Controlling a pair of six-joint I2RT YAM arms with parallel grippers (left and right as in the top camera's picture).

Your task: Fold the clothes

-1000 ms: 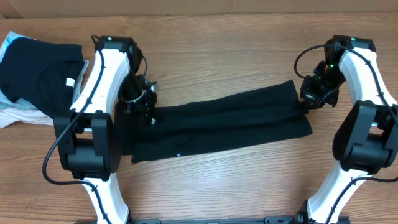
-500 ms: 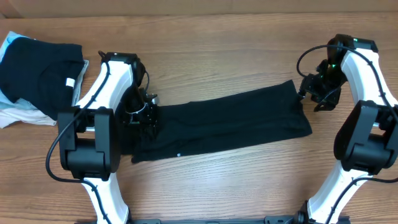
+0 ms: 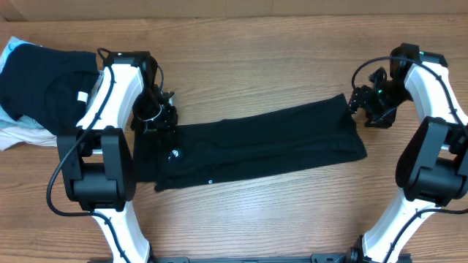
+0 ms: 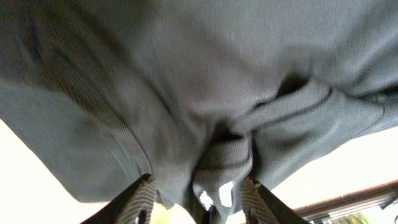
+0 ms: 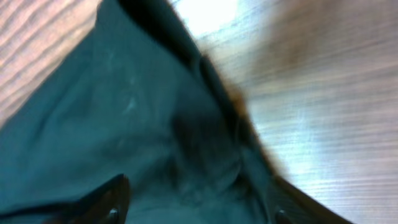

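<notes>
A black garment (image 3: 256, 142) lies stretched in a long, slightly slanted band across the middle of the wooden table (image 3: 256, 51). My left gripper (image 3: 156, 117) hovers over its left end. In the left wrist view that gripper (image 4: 198, 202) is open, with a bunched fold of the dark cloth (image 4: 186, 93) loose between the ribbed pads (image 4: 144, 198). My right gripper (image 3: 363, 107) is at the garment's upper right corner. The right wrist view shows it (image 5: 199, 208) open wide just above the cloth (image 5: 137, 124), holding nothing.
A pile of folded clothes (image 3: 40, 88), black on top with pale blue and white pieces (image 3: 18, 135) under it, sits at the table's far left. A cardboard wall (image 3: 234, 7) runs along the back edge.
Both grippers have opened and let go of the garment. The left gripper has come down a little, and the garment's left end is still bunched up.
</notes>
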